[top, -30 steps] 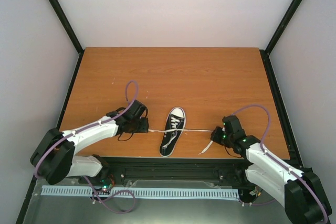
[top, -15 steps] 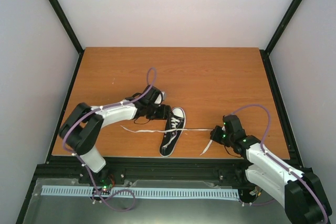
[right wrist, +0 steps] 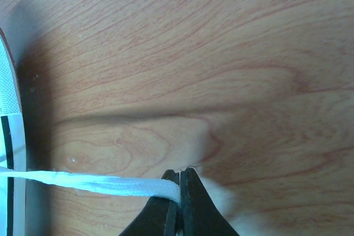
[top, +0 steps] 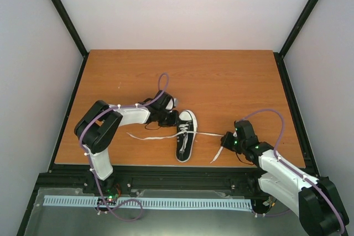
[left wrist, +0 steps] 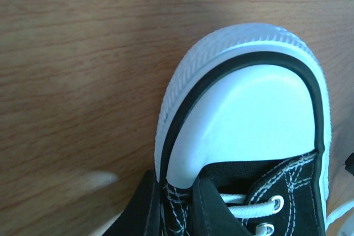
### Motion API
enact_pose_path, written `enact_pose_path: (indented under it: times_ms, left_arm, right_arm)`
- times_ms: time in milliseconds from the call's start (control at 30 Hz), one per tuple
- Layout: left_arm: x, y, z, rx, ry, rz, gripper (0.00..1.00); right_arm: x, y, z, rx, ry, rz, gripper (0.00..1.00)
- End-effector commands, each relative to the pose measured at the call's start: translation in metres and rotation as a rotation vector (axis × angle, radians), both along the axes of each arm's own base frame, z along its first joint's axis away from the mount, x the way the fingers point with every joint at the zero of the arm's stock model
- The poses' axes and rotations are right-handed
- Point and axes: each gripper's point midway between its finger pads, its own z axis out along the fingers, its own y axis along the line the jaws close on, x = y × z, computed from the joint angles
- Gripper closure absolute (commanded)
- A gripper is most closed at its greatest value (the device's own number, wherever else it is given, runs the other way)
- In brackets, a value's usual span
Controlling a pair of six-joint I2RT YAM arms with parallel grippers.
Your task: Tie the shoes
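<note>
The sneaker point(top: 186, 142) lies near the middle of the surface point(top: 221, 75), toe far. The right pincer point(right wrist: 180, 190) is clamped tight on a lace point(right wrist: 83, 181) stretched rightward from the sneaker. The left pincer point(top: 172, 119) sits just left of the toe; it is nearly shut. The other lace point(top: 145, 136) trails left.

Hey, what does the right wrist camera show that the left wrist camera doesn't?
Only the right wrist view shows the right gripper pinched shut on a white lace, which stretches off toward the left edge. Only the left wrist view shows the white toe cap of the sneaker, its black canvas and its eyelets. Both show the wooden table and some of the shoe's white rubber edging.
</note>
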Motion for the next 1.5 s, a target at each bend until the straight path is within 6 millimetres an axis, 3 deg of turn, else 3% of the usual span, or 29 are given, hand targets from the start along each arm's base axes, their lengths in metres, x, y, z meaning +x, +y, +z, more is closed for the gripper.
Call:
enact_pose_path:
  times_ms: [0,333,600,633,767,867,1067,1233,1467]
  left_arm:
    - [0.017,-0.024,0.006,-0.073,-0.026,0.047,0.99]
    - [0.065,-0.016,0.037,-0.020,-0.169,0.231,0.99]
    - [0.087,-0.014,0.026,0.080,-0.255,0.212,0.99]
    - [0.086,-0.016,0.025,0.074,-0.258,0.192,0.94]
    - [0.077,-0.012,0.035,0.068,-0.317,0.125,0.42]
    - [0.062,0.001,0.048,0.082,-0.387,0.068,0.28]
    - [0.012,0.005,0.055,0.030,-0.451,-0.183,0.28]
    - [-0.015,0.006,0.055,-0.025,-0.478,-0.311,0.31]
    - [-0.014,-0.010,0.050,-0.039,-0.585,-0.439,0.44]
  right_arm:
    - [0.013,0.003,0.015,0.013,-0.051,0.000,0.97]
    - [0.032,0.015,0.030,-0.002,-0.089,0.068,0.97]
    - [0.037,0.018,0.020,-0.013,-0.074,0.078,0.97]
    - [0.038,0.017,0.018,-0.020,-0.071,0.073,0.97]
    - [0.039,0.013,0.016,-0.041,-0.071,0.062,0.97]
    - [0.039,0.012,0.015,-0.048,-0.072,0.065,0.97]
    - [0.037,0.014,0.013,-0.052,-0.065,0.083,0.97]
    - [0.036,0.014,0.011,-0.053,-0.059,0.092,0.97]
    - [0.038,0.019,0.013,-0.030,-0.064,0.100,0.97]
